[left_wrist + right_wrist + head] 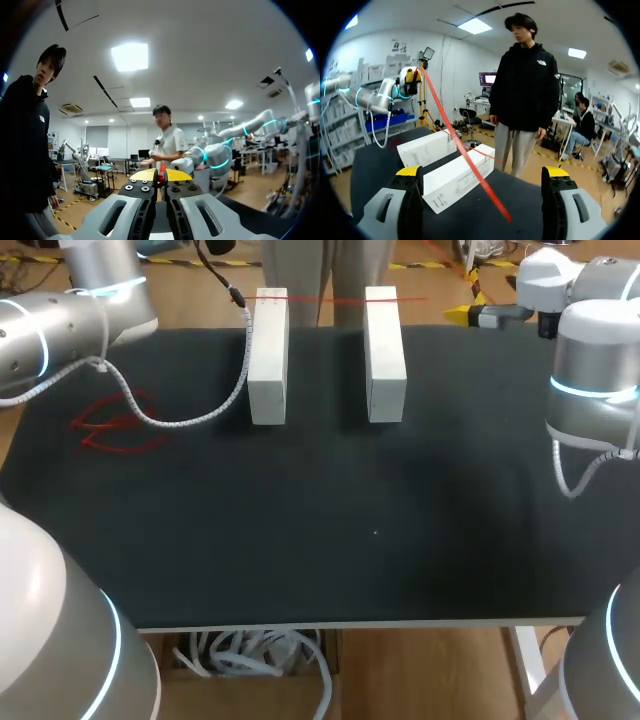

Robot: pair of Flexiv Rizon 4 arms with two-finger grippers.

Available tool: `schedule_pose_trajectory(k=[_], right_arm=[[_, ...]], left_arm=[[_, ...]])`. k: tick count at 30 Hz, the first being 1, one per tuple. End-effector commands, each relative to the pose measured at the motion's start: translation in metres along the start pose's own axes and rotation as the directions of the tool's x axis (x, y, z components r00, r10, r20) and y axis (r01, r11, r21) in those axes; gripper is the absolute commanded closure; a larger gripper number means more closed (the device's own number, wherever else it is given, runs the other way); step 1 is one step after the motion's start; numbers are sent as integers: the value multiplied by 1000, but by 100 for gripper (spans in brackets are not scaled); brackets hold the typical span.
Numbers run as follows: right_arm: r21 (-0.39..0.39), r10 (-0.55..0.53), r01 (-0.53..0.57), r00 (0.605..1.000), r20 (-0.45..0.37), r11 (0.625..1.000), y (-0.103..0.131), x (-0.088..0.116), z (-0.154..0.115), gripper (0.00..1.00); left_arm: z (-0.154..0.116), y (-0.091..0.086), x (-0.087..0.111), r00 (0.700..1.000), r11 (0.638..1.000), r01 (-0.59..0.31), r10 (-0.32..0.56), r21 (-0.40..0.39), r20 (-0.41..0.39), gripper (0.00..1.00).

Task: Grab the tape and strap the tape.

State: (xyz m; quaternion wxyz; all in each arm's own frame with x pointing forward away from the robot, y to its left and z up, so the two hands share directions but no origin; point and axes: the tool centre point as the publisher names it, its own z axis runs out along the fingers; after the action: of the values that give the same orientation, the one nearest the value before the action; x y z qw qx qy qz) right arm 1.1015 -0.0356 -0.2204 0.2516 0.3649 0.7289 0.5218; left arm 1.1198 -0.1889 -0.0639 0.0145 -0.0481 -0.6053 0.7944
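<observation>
Item: red tape (330, 299), a thin flat strip. The head view shows a separate thin red strip lying across the far ends of two blocks. The tape's held end cannot be seen there, since the left gripper is cut off by the frame.

Left gripper (161, 175): grey fingers with yellow tips, drawn almost together. A sliver of red is pinched between them, so it grips the tape. The right wrist view confirms this, showing that gripper raised well above the table with the strip slanting down from it over the blocks. The strip's lower end hangs free in the air between the right gripper's open fingers.

Right gripper (482, 172): fingers spread wide, with nothing touching them.

Left block (268, 355) and right block (385, 355): white, rectangular and matte. They lie parallel with a gap between them at the far side of the table.

Table (320, 540): covered in black cloth with a dull finish.

Red loops (115, 425): thin outlines on the cloth at the left, well apart from the blocks. Whether they are loose tape or a mark cannot be told.

Left arm (60, 320) and right arm (595, 370): smooth grey-white casings with lit blue rings. A braided cable (190, 420) sags from the left arm to the cloth and rises beside the left block.
</observation>
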Motion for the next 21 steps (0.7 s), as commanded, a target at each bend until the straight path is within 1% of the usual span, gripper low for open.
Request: schedule_pose_trajectory(k=[1,2,3,4,5,7,8,9,10,11,12,13,14,15,16,18,19,20,21], right_arm=[[70,144,-147,988,54,987,1,11,-11,0],[60,192,-197,978,83,979,2,11,-13,0],[52,274,-279,958,82,959,3,12,-16,0],[49,359,-364,929,86,930,6,13,-17,0],[37,418,-422,904,87,906,9,13,-19,0],[11,552,-553,831,68,833,16,14,-22,0],[-23,595,-595,802,57,804,19,14,-24,0],[-39,647,-646,762,34,763,22,13,-25,0],[-37,688,-687,725,21,725,24,13,-26,0],[-41,709,-708,706,7,705,26,14,-26,0],[-45,737,-737,676,-8,675,27,14,-27,0],[-44,754,-754,657,-20,655,28,15,-28,0],[-42,782,-783,622,-34,621,29,17,-28,0],[-38,802,-803,596,-42,595,30,18,-30,0],[-46,804,-807,591,-64,589,32,21,-32,0],[-39,802,-806,592,-73,591,33,26,-35,0],[-54,764,-768,640,-87,638,34,28,-36,0],[-58,705,-709,705,-73,703,34,30,-36,0],[-58,705,-709,705,-73,703,34,30,-36,0]], left_arm=[[0,-1,1,1000,1000,0,0,-2,3,100],[0,-1,1,1000,1000,0,0,-2,3,100],[0,-1,1,1000,1000,0,0,-2,3,100],[0,-1,1,1000,1000,0,0,-2,3,100],[0,-1,1,1000,1000,0,0,-2,3,100],[0,-1,1,1000,1000,0,0,-2,3,100],[0,-1,1,1000,1000,0,0,-2,3,100],[0,-1,1,1000,1000,0,0,-2,3,100],[0,-1,1,1000,1000,0,0,-2,3,100],[0,-1,1,1000,1000,0,0,-2,3,100],[0,-1,1,1000,1000,0,0,-2,3,100],[0,-1,1,1000,1000,0,0,-2,3,100],[0,-1,1,1000,1000,0,0,-2,3,100],[0,-1,1,1000,1000,0,0,-2,3,100],[0,-1,1,1000,1000,0,0,-2,3,100],[0,-1,1,1000,1000,0,0,-2,3,100],[0,-1,1,1000,1000,0,0,-2,3,100],[0,-1,1,1000,1000,0,0,-2,3,100],[0,-1,1,1000,1000,0,0,-2,3,100]])
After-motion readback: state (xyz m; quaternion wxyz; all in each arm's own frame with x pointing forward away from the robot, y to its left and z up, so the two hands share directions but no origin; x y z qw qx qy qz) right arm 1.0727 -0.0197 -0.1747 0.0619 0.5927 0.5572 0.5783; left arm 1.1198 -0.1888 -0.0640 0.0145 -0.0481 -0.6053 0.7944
